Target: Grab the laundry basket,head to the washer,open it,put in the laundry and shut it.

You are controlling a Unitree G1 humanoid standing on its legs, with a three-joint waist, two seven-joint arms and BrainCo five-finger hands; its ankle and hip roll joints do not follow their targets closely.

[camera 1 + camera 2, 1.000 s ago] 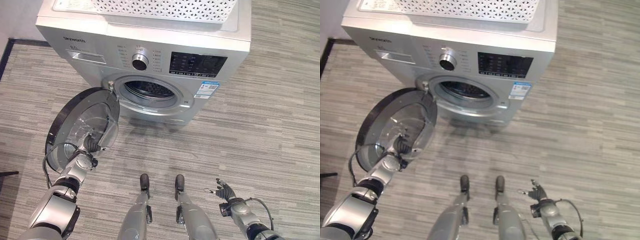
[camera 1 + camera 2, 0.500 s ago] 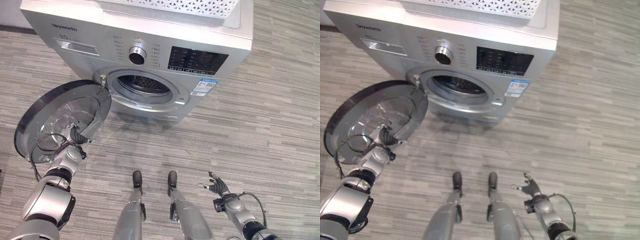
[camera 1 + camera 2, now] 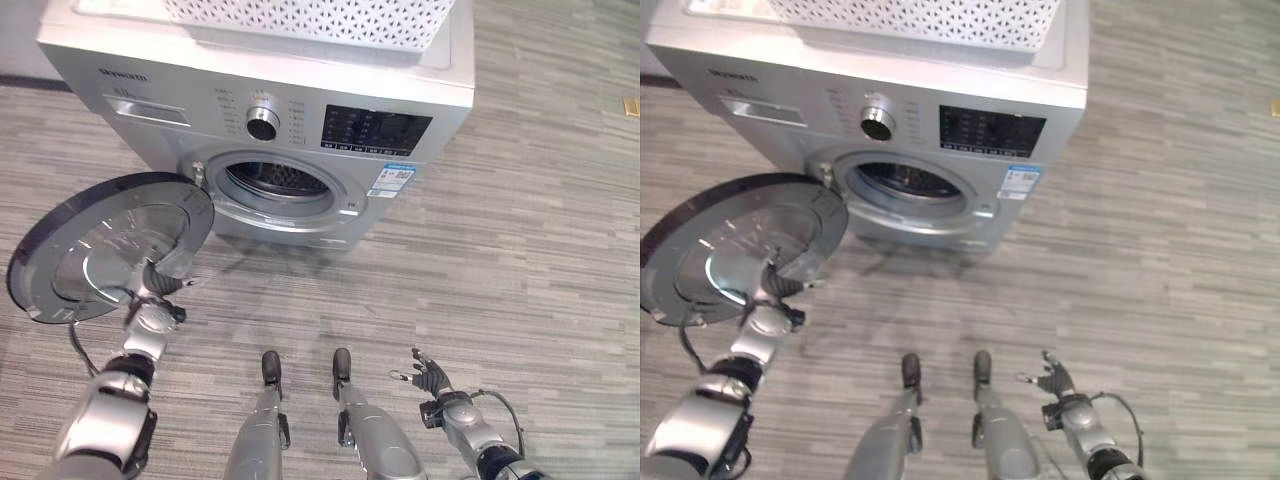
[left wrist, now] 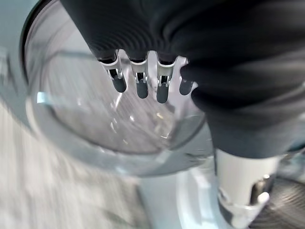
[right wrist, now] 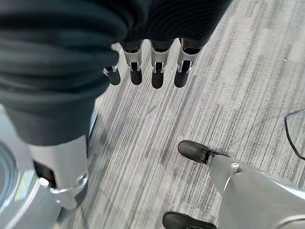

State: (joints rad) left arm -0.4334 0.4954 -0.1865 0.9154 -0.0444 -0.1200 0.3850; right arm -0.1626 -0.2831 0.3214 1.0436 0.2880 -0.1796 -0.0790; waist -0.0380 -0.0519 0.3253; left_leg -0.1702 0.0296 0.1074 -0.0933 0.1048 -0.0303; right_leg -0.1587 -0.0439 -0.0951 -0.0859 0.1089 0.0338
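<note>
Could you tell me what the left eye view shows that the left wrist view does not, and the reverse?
Left eye view alone: the washer's control panel, the white laundry basket on top, and the right hand, open, low over the floor. Left wrist view alone: a close look through the door's glass bowl past straight fingers. Both: the open left hand at the swung-out washer door.

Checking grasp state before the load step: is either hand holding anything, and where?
Nothing is held. The left hand is at the open washer door, fingers straight over its glass. The right hand hangs open above the floor.
</note>
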